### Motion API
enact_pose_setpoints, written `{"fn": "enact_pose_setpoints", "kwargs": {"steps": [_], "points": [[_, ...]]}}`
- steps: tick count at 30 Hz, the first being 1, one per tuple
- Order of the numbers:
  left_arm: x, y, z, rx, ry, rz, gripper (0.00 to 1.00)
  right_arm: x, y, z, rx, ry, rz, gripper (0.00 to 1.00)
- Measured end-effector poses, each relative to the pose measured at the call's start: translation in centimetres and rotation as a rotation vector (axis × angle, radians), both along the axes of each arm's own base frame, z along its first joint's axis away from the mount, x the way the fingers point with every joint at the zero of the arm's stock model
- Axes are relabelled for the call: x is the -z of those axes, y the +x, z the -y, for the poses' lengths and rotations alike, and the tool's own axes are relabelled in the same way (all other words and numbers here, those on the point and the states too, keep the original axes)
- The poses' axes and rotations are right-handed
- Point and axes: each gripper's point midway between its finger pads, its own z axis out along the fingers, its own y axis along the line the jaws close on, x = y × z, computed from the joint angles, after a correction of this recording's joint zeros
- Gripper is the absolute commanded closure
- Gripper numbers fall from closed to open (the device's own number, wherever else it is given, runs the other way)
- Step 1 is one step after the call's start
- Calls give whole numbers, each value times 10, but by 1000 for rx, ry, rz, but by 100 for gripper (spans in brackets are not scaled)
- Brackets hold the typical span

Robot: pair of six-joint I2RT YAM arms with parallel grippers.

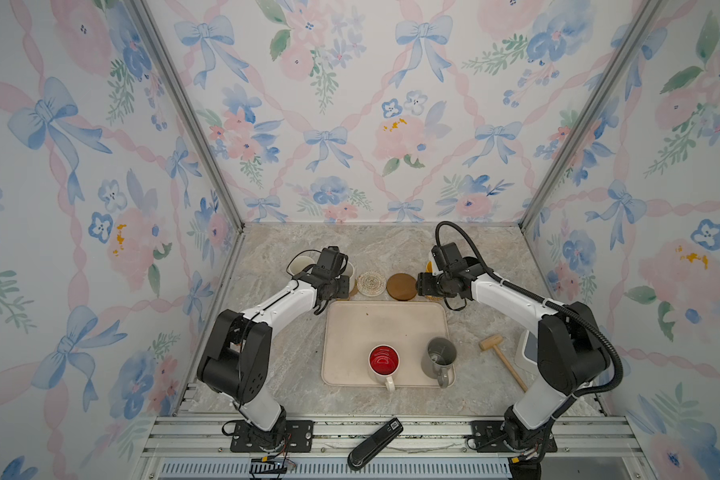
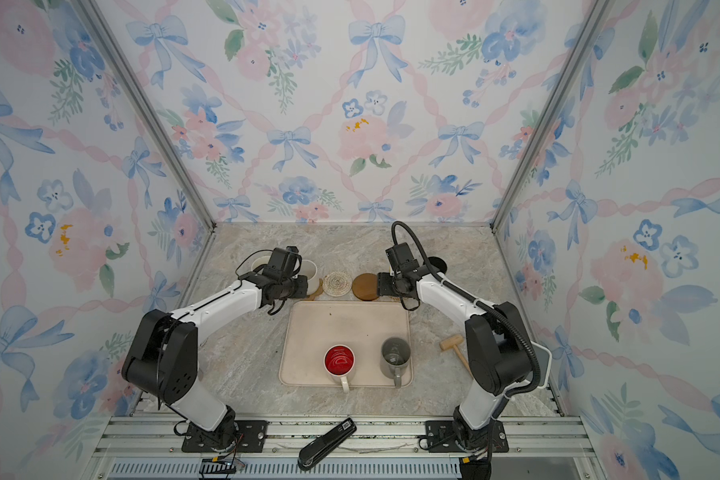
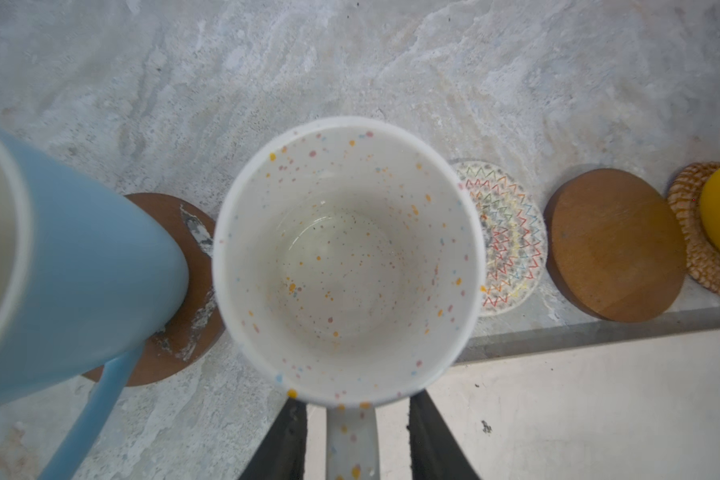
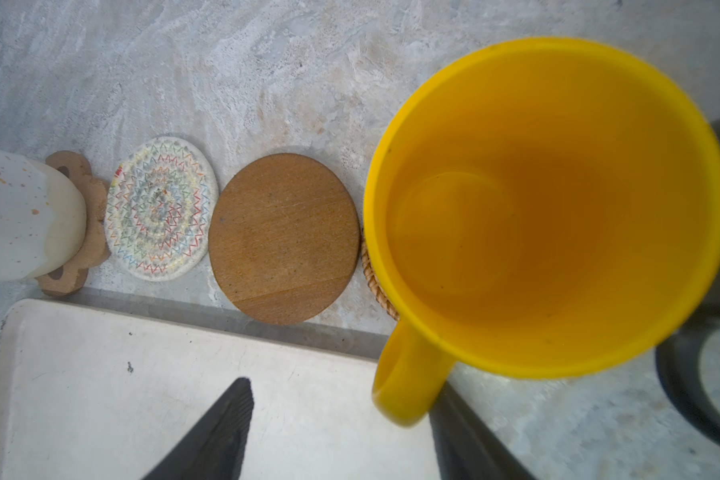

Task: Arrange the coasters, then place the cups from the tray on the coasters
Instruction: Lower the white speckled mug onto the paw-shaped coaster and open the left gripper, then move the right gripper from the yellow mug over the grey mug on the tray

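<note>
Mid-table: tray (image 1: 375, 328), carrying only red-lined mug (image 1: 384, 360) and grey mug (image 1: 439, 355), side by side at its near edge. Beyond its far edge, a row of four more: blue mug (image 3: 92, 257) at the left end, speckled mug (image 3: 346, 257) next, then, past a gap, yellow mug (image 4: 549, 208) and black mug (image 4: 676, 382), largely hidden. Left gripper (image 3: 356, 419) narrowly parted astride the speckled handle, clear of it on both sides; right gripper (image 4: 346, 395) spread wide, yellow handle close by one finger (image 4: 466, 440), contact impossible to tell. Beneath the mugs: dark round coaster (image 3: 163, 370) under blue, paw coaster (image 4: 94, 199) under speckled, rattan coaster (image 3: 695, 249) under yellow. Bare in the gap: woven coaster (image 1: 371, 284) beside the paw, wooden disc (image 1: 401, 286) beside the rattan.
</note>
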Motion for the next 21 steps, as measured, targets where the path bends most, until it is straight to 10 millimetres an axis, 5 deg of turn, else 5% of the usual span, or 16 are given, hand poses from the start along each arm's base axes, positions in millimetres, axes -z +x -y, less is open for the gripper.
{"fn": "enact_pose_setpoints", "kwargs": {"steps": [7, 14, 21], "points": [[-41, -9, 29, 23, -26, 115, 60, -4, -4, -7, -23, -12, 14, 30], [-68, -10, 61, 15, -34, 202, 60, -38, -13, -17, -63, -23, 106, 30], [-56, -11, 70, -3, -6, 209, 60, -74, -23, -3, -44, -52, 177, 30]]}}
